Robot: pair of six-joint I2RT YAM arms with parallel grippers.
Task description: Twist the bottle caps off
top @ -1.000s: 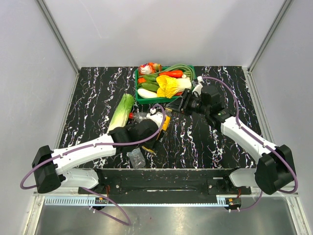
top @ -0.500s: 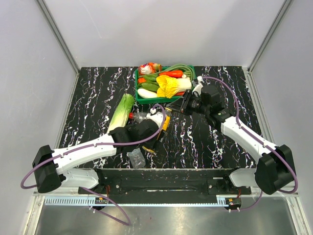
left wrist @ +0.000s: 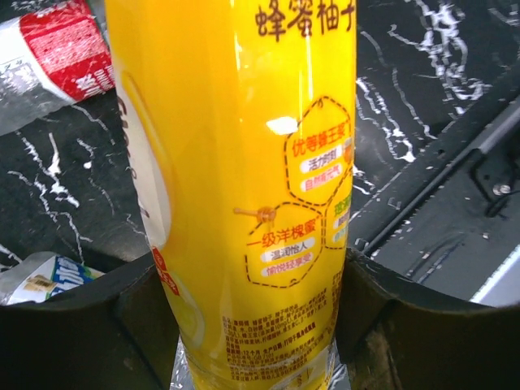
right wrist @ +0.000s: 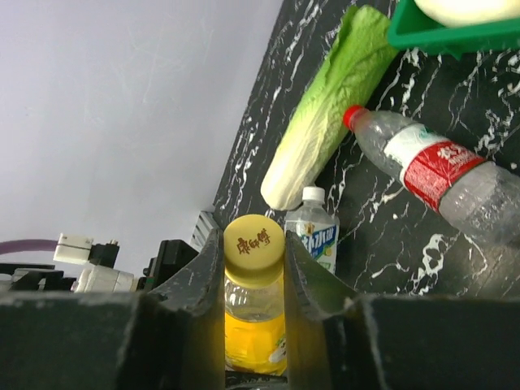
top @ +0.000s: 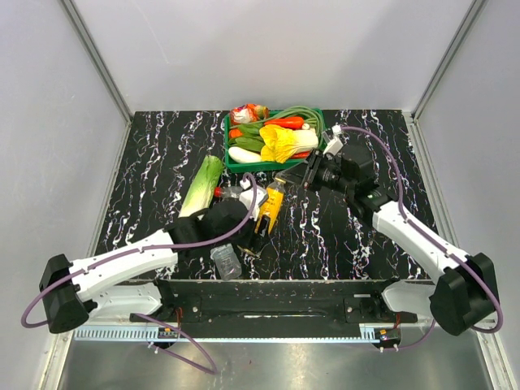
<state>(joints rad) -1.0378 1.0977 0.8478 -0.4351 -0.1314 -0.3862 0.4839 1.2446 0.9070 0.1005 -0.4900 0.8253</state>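
A yellow drink bottle (top: 268,210) is held tilted over the table between the two arms. My left gripper (left wrist: 256,325) is shut on its lower body (left wrist: 244,179). My right gripper (right wrist: 253,240) is shut on the bottle's yellow cap (right wrist: 255,245), one finger pressed against each side. A clear bottle with a red label (right wrist: 439,171) and a red cap (right wrist: 351,116) lies on the table. Below the yellow cap lies a small bottle with a blue label (right wrist: 318,237) and a white cap (right wrist: 314,195).
A long pale-green cabbage (top: 201,185) lies on the black marble table left of the bottles. A green basket (top: 230,165) full of vegetables stands at the back centre. The small blue-label bottle (top: 226,262) lies by the near edge rail.
My right gripper's jaws have shut on the yellow cap. The left gripper has risen slightly and turned a little, and the yellow bottle now shows at fuller length.
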